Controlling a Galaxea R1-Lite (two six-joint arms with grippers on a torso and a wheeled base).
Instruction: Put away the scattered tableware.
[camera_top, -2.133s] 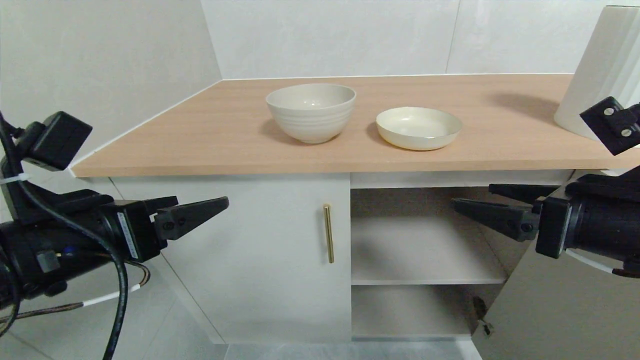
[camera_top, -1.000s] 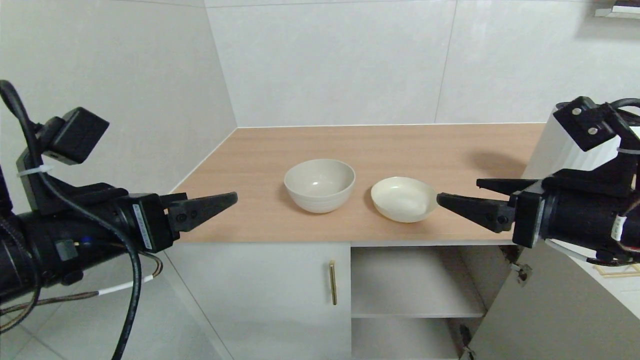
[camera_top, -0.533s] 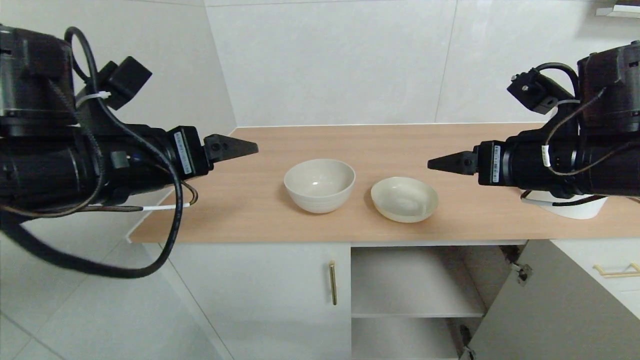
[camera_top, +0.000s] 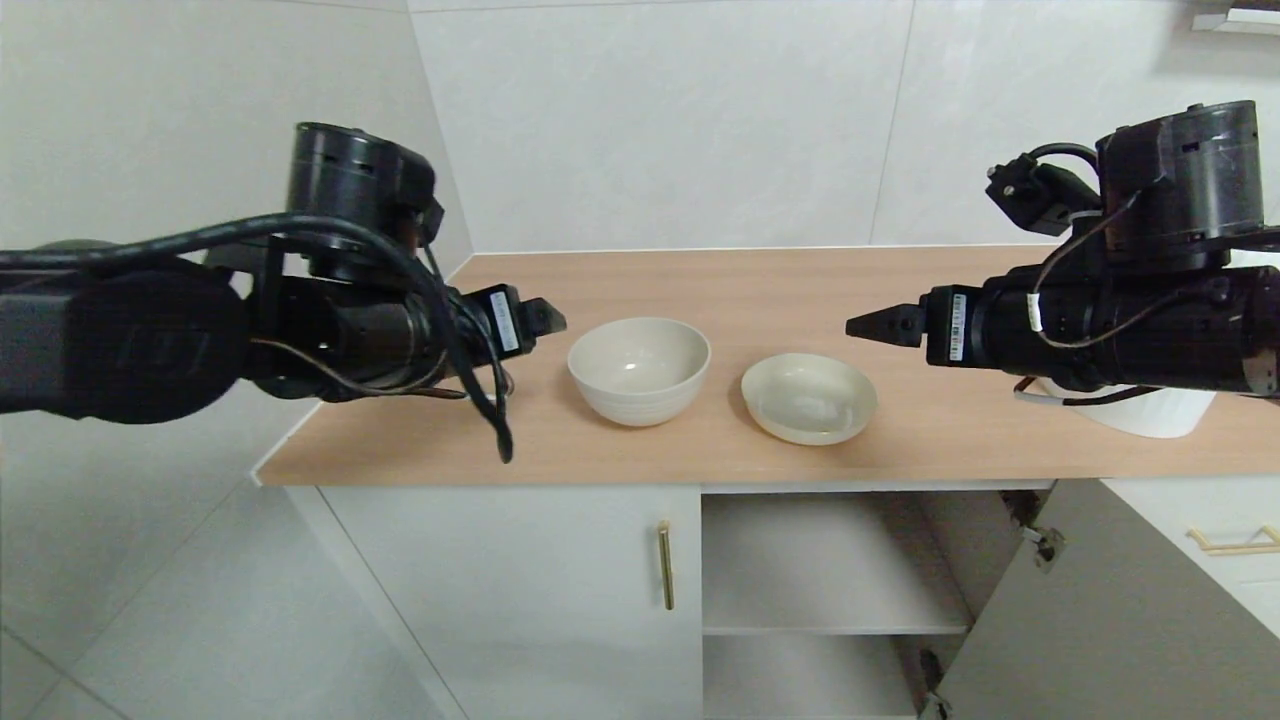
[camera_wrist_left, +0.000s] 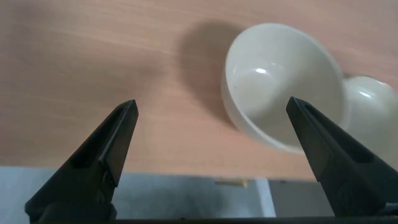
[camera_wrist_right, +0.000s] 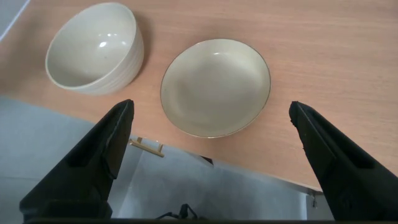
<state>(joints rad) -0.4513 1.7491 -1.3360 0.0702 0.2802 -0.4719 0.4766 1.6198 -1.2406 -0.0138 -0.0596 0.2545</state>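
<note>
A deep cream bowl (camera_top: 639, 368) and a shallow cream dish (camera_top: 809, 397) sit side by side on the wooden countertop (camera_top: 560, 440). My left gripper (camera_top: 545, 318) hovers open above the counter just left of the deep bowl (camera_wrist_left: 280, 87), nothing between its fingers. On the other side my right gripper (camera_top: 868, 326) hangs open above and to the right of the shallow dish (camera_wrist_right: 216, 87), also holding nothing; the deep bowl (camera_wrist_right: 94, 47) lies beyond it.
Below the counter the right cabinet door (camera_top: 1100, 620) stands open, showing bare shelves (camera_top: 830, 600). The left door (camera_top: 520, 590) with a brass handle (camera_top: 664, 565) is closed. A white cylindrical object (camera_top: 1140, 410) stands at the counter's right, behind my right arm.
The head camera rose, so the counter sits lower in the picture. Both arms stayed at about the same height, and the left gripper moved right, close to the deep bowl.
</note>
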